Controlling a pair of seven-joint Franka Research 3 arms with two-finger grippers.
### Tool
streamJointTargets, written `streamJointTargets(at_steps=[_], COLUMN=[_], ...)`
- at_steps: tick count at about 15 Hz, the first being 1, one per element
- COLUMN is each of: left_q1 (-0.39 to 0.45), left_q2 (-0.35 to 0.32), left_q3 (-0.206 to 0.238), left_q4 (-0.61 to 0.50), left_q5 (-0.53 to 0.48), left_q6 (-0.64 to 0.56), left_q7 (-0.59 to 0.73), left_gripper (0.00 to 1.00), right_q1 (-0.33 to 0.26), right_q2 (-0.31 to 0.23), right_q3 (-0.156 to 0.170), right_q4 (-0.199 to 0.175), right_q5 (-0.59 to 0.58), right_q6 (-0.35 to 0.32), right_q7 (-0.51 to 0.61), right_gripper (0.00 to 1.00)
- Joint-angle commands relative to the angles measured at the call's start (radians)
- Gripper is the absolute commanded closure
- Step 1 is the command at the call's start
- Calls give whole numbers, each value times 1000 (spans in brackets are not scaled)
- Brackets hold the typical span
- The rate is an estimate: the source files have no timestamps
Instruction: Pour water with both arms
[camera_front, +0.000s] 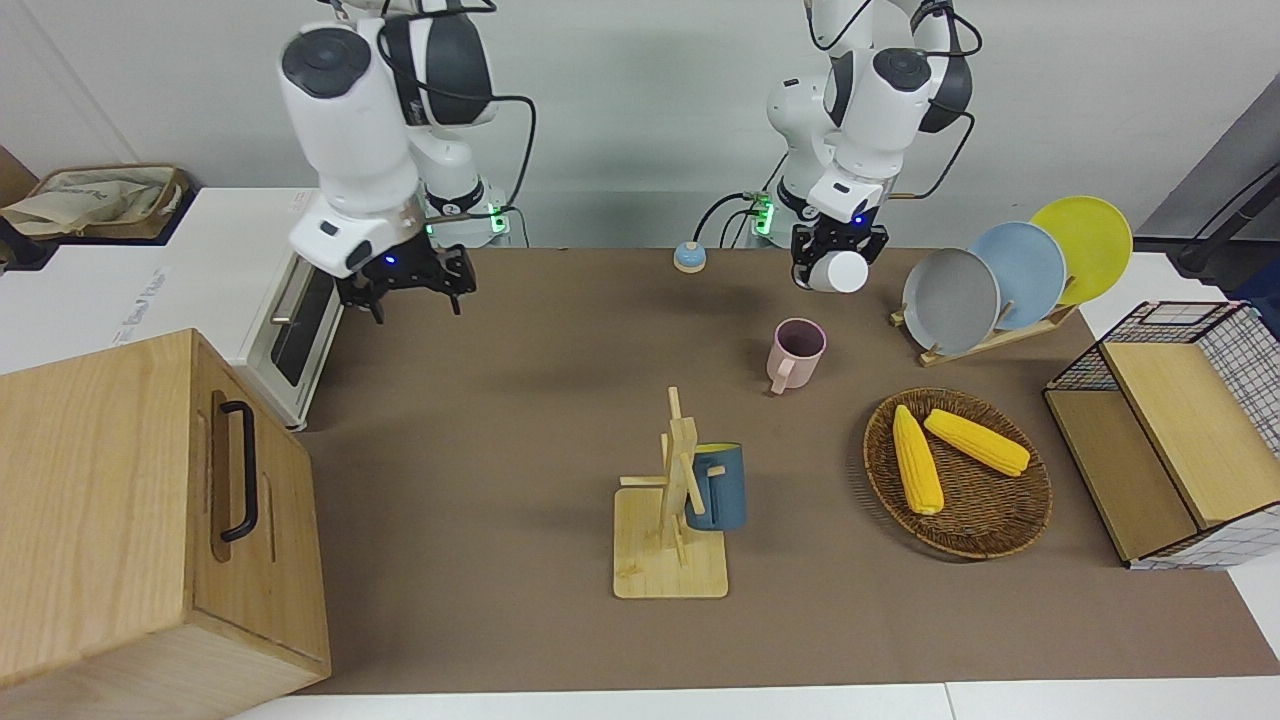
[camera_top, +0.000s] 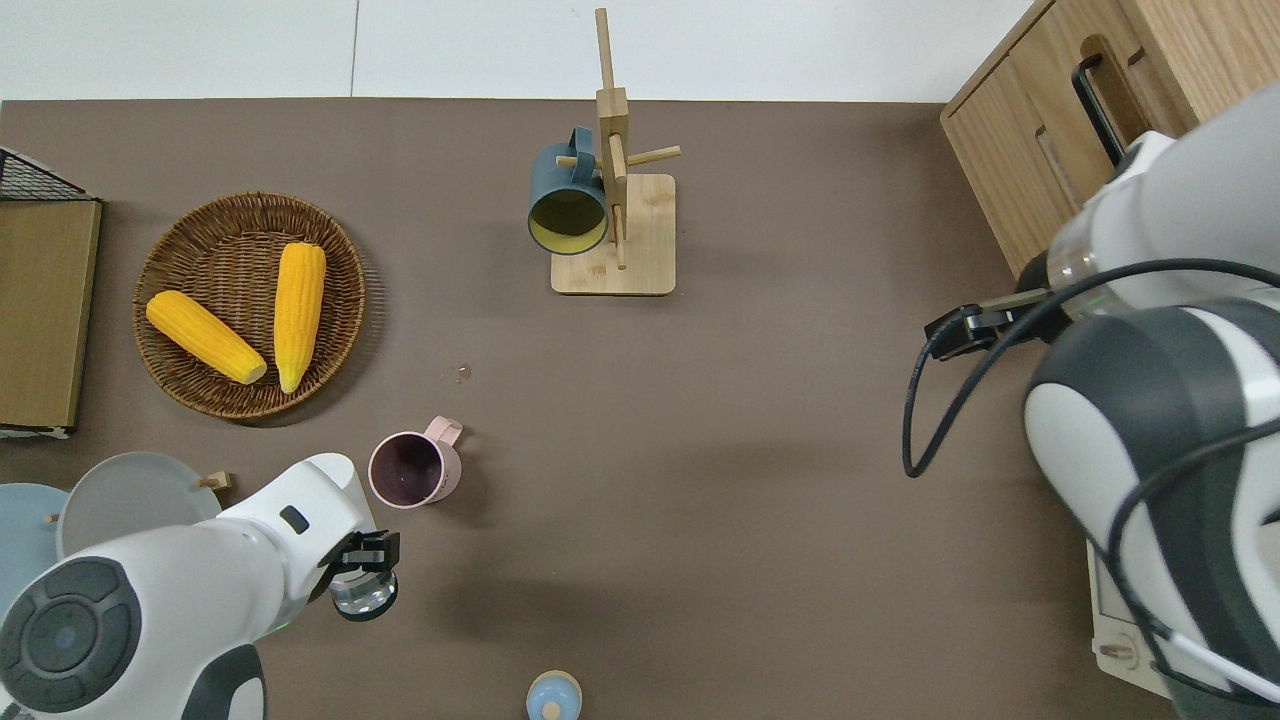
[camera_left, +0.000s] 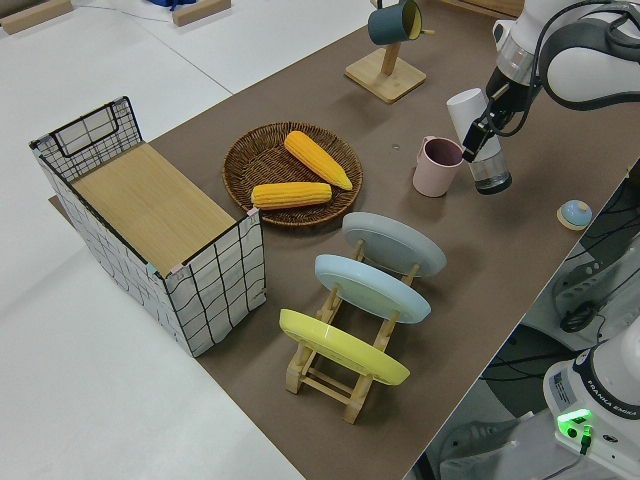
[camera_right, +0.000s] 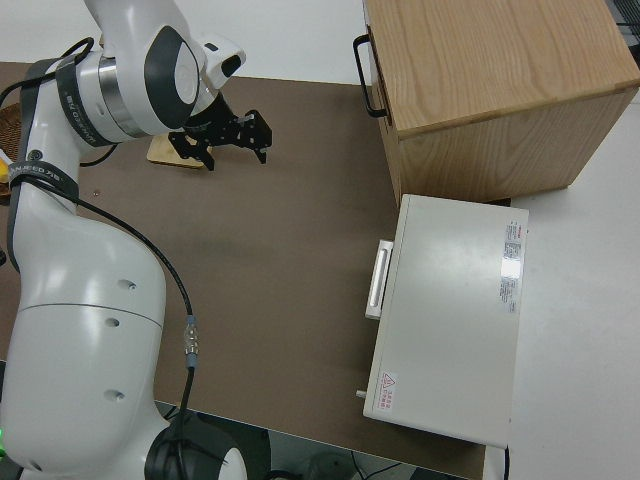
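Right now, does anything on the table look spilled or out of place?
A small clear droplet lies on the brown mat, between the pink mug and the wicker basket, perhaps spilled water. Otherwise nothing stands out.

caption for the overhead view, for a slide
Left gripper holds a white cylinder with a clear lower part near the pink mug; right arm moving.

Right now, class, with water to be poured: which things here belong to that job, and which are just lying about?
Belongs to the job:
left end effector, holding a white cylinder with a clear lower part
pink mug
right end effector, open and empty

Lying about:
blue mug on its wooden stand
basket of corn
plates
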Motion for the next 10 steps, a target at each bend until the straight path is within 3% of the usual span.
streamJointTargets(at_steps=[1,6,10], left_q1=[-28,-23,-16], left_q2=[-13,56,142], left_q3=[-10,-44,-44], left_q4=[-15,-1,52], left_q5=[-11,3,55], left_q6=[-25,-62,-146], left_q7=[-6,-1,-4], left_gripper=[1000,1000,1000], right_q1=[-20,-21,-8], right_q2=[-101,-154,-140], right_q3=[-53,-105,-98], right_q4=[-66,-71,-45], right_q5=[52,72,51], right_q6=[-33,-69,-74], right_q7=[-20,-23,-20], right_gripper=[9,9,7])
